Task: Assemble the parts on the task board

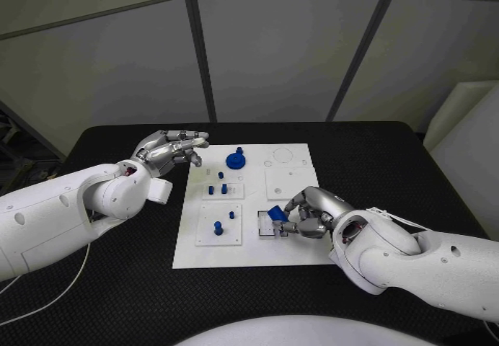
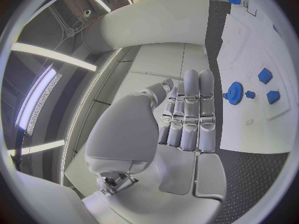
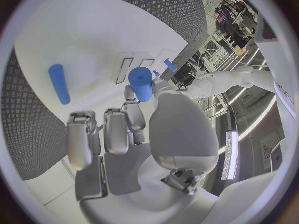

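Blue part (image 1: 277, 213) pinched in the right hand (image 1: 310, 215), held just above a small recessed seat near the board's middle, at about four o'clock from the centre of the white task board (image 1: 249, 252). Seen from the right wrist as a short blue cylinder (image 3: 141, 83) gripped at the fingertips (image 3: 129, 102); possibly a peg, though shape hard to confirm. Elsewhere on the board: a blue gear (image 1: 237, 159) at about twelve o'clock, small blue pegs (image 1: 218, 189) standing at about ten o'clock, another peg (image 1: 218, 228) at about eight o'clock. Left hand (image 1: 171, 149) hovering off the board's upper left corner, at about eleven o'clock, fingers extended, holding nothing. Step in hand, by judgement: seating the held piece in its recess. Next move likely calling for careful alignment over the seat, a straight press down, then release.
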`<state>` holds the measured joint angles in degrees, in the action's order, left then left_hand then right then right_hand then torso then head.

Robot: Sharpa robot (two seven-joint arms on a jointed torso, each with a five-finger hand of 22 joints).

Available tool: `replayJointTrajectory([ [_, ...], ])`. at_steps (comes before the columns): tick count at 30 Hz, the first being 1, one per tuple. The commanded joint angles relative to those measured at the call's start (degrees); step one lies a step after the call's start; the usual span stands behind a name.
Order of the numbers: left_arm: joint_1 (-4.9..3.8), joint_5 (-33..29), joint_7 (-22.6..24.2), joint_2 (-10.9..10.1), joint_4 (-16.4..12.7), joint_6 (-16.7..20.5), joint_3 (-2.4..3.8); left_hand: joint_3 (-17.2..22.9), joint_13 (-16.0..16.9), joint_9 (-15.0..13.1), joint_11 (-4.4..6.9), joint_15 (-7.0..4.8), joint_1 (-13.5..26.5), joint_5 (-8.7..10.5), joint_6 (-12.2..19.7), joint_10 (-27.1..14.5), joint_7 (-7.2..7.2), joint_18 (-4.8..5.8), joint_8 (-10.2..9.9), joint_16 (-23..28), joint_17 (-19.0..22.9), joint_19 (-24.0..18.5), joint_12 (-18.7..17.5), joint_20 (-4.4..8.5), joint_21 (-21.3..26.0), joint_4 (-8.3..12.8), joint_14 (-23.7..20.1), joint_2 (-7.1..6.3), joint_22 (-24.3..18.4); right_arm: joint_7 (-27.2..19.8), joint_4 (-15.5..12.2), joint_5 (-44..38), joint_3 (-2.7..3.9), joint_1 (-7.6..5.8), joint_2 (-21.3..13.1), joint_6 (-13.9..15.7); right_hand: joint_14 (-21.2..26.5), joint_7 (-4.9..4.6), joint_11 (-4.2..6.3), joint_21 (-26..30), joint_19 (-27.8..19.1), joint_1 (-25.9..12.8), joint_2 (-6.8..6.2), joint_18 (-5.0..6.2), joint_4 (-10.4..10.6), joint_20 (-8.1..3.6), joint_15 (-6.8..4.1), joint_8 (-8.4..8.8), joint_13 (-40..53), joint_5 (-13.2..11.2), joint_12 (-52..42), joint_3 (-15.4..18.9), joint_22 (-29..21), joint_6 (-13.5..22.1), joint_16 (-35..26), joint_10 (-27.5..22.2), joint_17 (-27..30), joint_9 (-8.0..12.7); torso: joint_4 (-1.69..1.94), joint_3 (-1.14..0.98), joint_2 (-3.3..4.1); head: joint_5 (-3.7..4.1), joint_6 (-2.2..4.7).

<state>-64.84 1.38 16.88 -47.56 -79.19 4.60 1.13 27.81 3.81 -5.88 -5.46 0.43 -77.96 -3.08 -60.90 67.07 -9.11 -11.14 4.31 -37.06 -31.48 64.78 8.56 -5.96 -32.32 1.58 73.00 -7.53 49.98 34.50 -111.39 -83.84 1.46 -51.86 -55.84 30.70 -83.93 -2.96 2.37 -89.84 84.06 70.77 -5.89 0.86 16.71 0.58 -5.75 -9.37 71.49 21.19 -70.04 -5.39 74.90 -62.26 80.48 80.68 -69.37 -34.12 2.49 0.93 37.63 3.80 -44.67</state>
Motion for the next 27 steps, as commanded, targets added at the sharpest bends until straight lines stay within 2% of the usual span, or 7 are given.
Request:
replayJointTrajectory([
  [1,-0.08,-0.13,0.75,0.01,-0.27,-0.78,0.05,-0.13,0.06,0.06,0.01,0.15,0.1,0.08,0.3,-0.48,-0.27,0.69,-0.36,0.4,0.1,-0.08,-0.31,-0.49,0.21,0.09,-0.43,0.02,-0.06,0.26,0.55,1.62,0.03,-0.08,1.05,-2.61,-2.44,1.72,0.38,-0.16,5.94,-2.59,0.06,-0.86,0.14,-0.39,-0.55,-1.45,0.28,0.22,0.09,0.69,15.1,-2.37,0.02,0.57,-0.07,-7.63,0.02,-0.01,-0.01,-0.15,0.02],
  [5,-0.09,-0.13,0.71,-0.07,-0.35,-0.75,0.05,-0.13,0.06,0.06,0.01,0.15,0.1,0.08,0.3,-0.48,-0.27,0.69,-0.36,0.4,0.1,-0.08,-0.31,-0.49,0.21,0.09,-0.43,0.02,-0.06,1.72,1.39,1.38,0.03,-0.08,2.12,-3.66,-2.44,1.98,0.56,-0.16,5.94,-5.51,-0.2,-0.86,0.22,-0.52,-0.72,-1.62,0.47,-0.46,0.05,1.32,15.1,-3.37,-0.02,0.86,-0.04,-8.64,-0.06,-0.01,-0.02,-0.34,0.0],
  [13,-0.12,-0.13,0.58,-0.28,-0.56,-0.8,0.05,-0.12,0.06,0.06,0.0,0.15,0.09,0.08,0.29,-0.48,-0.28,0.69,-0.36,0.4,0.1,-0.08,-0.31,-0.49,0.23,0.1,-0.43,0.03,-0.07,3.34,2.37,-0.34,0.04,-0.09,3.71,-2.03,-2.43,2.13,0.72,-0.16,5.94,-8.05,-0.76,-0.86,0.19,-0.69,-0.85,-1.33,0.59,-1.35,0.2,1.68,15.1,-3.8,-0.09,1.03,0.01,-9.73,-0.22,-0.02,-0.01,-0.56,0.01],
  [17,-0.13,-0.13,0.55,-0.22,-0.58,-0.88,0.06,-0.1,0.07,0.07,-0.02,0.15,0.04,0.07,0.28,-0.5,-0.3,0.69,-0.35,0.43,0.1,-0.06,-0.3,-0.5,0.29,0.14,-0.45,0.08,-0.11,3.8,2.7,-0.88,0.04,-0.09,4.28,-1.61,-2.42,2.17,0.75,-0.16,5.94,-9.51,-1.42,-0.86,0.2,-0.74,-0.88,-1.14,0.63,-3.33,0.34,2.09,15.1,-4.01,-0.14,1.08,0.06,-10.42,-0.17,-0.03,-0.07,-0.55,-0.02],
  [20,-0.13,-0.13,0.51,-0.22,-0.6,-0.92,0.06,-0.1,0.07,0.07,-0.02,0.15,0.04,0.07,0.28,-0.5,-0.3,0.69,-0.35,0.43,0.1,-0.06,-0.3,-0.5,0.29,0.14,-0.45,0.08,-0.11,4.29,2.96,-1.51,0.04,-0.09,4.45,-1.27,-2.42,2.23,0.79,-0.16,5.94,-11.66,-2.17,-0.86,0.24,-0.79,-0.93,-0.97,0.66,-8.89,0.54,2.63,15.1,-4.37,-0.18,1.12,0.07,-11.32,-0.1,-0.05,-0.07,-0.5,0.0],
  [24,-0.14,-0.13,0.5,-0.25,-0.58,-0.9,0.06,-0.1,0.07,0.07,-0.02,0.15,0.04,0.07,0.28,-0.5,-0.3,0.69,-0.35,0.43,0.1,-0.06,-0.3,-0.5,0.29,0.14,-0.45,0.08,-0.11,4.73,3.2,-2.26,0.05,-0.09,4.56,-0.81,-2.32,2.17,0.73,-0.16,5.94,-14.77,-3.86,-0.86,0.32,-0.8,-0.9,-0.6,0.38,-14.41,1.16,3.76,15.1,-4.42,-0.45,0.95,0.49,-12.31,-0.12,-0.05,-0.07,-0.42,-0.01],
  [27,-0.14,-0.13,0.48,-0.26,-0.59,-0.93,0.06,-0.1,0.07,0.07,-0.02,0.15,0.04,0.07,0.28,-0.5,-0.3,0.69,-0.35,0.43,0.1,-0.06,-0.3,-0.5,0.29,0.14,-0.45,0.08,-0.11,4.89,3.26,-2.71,0.05,-0.09,4.66,-0.59,-2.15,2.08,0.63,-0.16,5.94,-16.48,-3.93,-0.86,0.36,-0.72,-0.85,-0.24,-0.23,-15.92,2.12,6.78,15.1,-4.31,-0.91,0.59,1.22,-13.04,-0.11,-0.08,-0.04,-0.43,0.02],
])
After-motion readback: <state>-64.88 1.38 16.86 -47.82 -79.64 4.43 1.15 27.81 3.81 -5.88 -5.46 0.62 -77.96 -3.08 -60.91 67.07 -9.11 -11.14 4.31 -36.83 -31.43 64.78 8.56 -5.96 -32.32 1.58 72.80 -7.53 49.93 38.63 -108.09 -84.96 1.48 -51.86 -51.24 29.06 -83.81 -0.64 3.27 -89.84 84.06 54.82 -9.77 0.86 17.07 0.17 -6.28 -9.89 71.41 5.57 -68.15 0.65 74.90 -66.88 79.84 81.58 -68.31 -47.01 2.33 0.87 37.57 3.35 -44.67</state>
